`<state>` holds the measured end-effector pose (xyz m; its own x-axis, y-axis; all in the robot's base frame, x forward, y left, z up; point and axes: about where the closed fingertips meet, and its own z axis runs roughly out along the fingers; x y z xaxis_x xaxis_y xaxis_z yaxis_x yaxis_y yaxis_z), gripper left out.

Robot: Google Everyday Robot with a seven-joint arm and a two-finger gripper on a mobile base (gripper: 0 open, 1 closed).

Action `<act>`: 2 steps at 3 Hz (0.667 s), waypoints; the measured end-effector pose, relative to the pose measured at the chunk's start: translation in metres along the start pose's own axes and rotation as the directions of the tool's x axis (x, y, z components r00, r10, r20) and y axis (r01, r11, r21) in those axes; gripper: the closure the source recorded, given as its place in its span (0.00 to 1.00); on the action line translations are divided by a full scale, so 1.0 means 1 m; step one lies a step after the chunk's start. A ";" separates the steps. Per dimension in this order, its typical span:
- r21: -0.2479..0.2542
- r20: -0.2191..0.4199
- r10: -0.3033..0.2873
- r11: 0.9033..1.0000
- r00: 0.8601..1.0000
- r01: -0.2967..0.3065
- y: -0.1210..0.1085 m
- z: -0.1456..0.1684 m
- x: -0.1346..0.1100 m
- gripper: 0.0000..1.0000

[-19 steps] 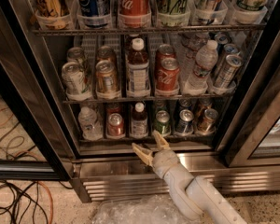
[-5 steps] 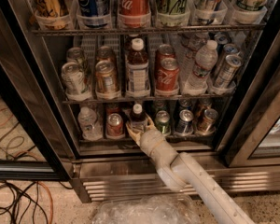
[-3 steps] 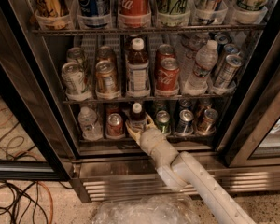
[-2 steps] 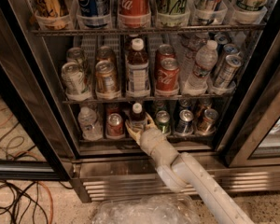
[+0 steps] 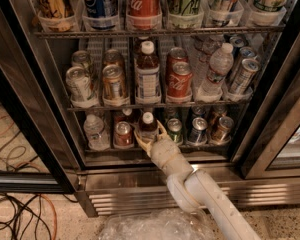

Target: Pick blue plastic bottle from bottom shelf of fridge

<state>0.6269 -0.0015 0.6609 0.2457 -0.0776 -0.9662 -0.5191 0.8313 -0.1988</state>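
The blue plastic bottle (image 5: 148,120), small with a white cap and dark liquid, stands upright in the middle of the fridge's bottom shelf (image 5: 140,150). My gripper (image 5: 149,132) reaches in from the lower right on its white arm. Its two pale fingers (image 5: 140,137) hug the bottle's lower body on the left and right, closed on it. The bottle still rests on the shelf. A larger bottle of the same look (image 5: 148,76) stands on the rack above.
On the bottom shelf, a clear bottle (image 5: 95,132) and a red can (image 5: 123,134) stand left of the gripper. Several cans (image 5: 198,130) stand to its right. Dark door frames (image 5: 275,119) flank the opening. Cables (image 5: 20,214) lie on the floor at left.
Several seconds ago the gripper was in front of the shelf edge, right of the bottle. It has since moved in around the bottle and is still moving.
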 end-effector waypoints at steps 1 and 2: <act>0.039 0.059 -0.041 0.998 0.997 0.039 0.000 -0.013 -0.022 1.00; 0.044 0.062 -0.052 0.998 0.997 0.049 0.001 -0.026 -0.032 1.00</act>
<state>0.5971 -0.0127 0.6871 0.3229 -0.0862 -0.9425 -0.4700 0.8497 -0.2388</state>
